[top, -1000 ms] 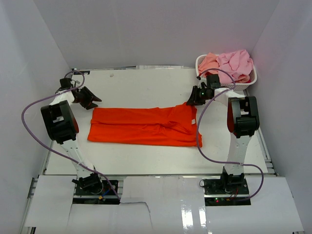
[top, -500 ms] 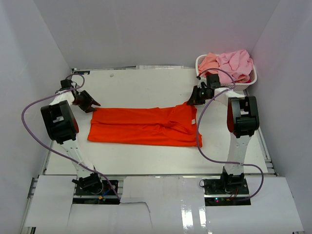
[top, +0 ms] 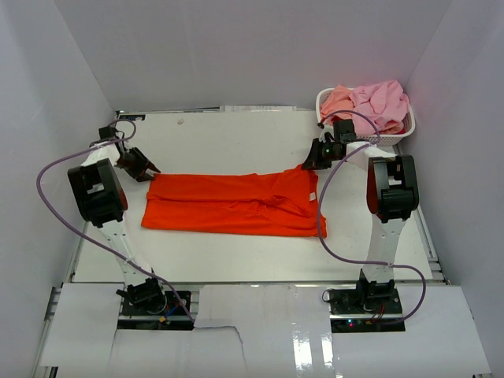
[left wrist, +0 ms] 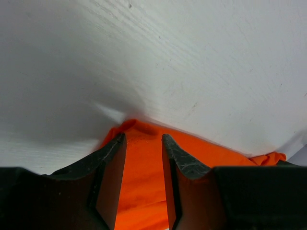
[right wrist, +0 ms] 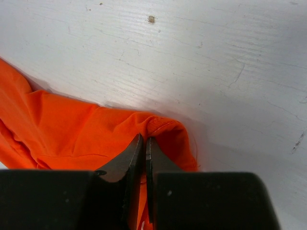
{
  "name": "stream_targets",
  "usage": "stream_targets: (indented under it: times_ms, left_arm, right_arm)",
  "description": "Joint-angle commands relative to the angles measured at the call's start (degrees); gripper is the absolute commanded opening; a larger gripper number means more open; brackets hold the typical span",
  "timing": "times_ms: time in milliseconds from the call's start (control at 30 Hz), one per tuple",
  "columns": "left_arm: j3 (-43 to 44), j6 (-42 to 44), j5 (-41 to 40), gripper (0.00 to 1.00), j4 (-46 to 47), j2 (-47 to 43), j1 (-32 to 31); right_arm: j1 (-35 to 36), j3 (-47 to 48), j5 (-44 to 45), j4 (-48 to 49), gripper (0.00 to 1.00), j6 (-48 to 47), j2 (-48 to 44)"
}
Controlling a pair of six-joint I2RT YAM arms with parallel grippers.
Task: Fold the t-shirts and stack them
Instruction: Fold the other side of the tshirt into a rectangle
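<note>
A bright orange-red t-shirt (top: 236,203) lies folded into a long band across the middle of the table. My left gripper (top: 146,168) is open at the shirt's far left corner; in the left wrist view its gripper (left wrist: 143,143) has the orange cloth (left wrist: 144,177) showing between the spread jaws. My right gripper (top: 307,164) is at the far right corner. In the right wrist view the right gripper (right wrist: 144,141) is shut on the hemmed edge of the orange cloth (right wrist: 72,124). A light pink shirt (top: 382,101) and a salmon-peach shirt (top: 337,101) lie heaped in the basket.
The white perforated basket (top: 394,135) stands at the far right corner, just behind the right gripper. White walls close in the table on the left, back and right. Purple cables loop from both arms over the table's sides.
My left gripper has moved down and a little nearer the front onto the shirt's far left corner. The right gripper has stayed at the far right corner, and the shirt has not moved.
</note>
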Motion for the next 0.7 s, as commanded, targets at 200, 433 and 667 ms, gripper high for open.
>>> stream_targets:
  times_ms: [200,433,667]
  left_arm:
    - [7.3,-0.4,-0.4,0.48,-3.3,3.2,-0.1]
    - [8.9,-0.1,0.7,0.40,-4.3,7.1,-0.2]
    - [7.3,0.6,-0.6,0.46,-4.8,4.9,-0.1]
  right_arm:
    - [-0.1,1.7,-1.3,1.0,0.08,-0.5,0.1]
    - [-0.1,1.9,-1.1,0.7,0.08,-0.7,0.1]
    - [-0.1,2.4,-0.9,0.6,0.08,-0.9,0.2]
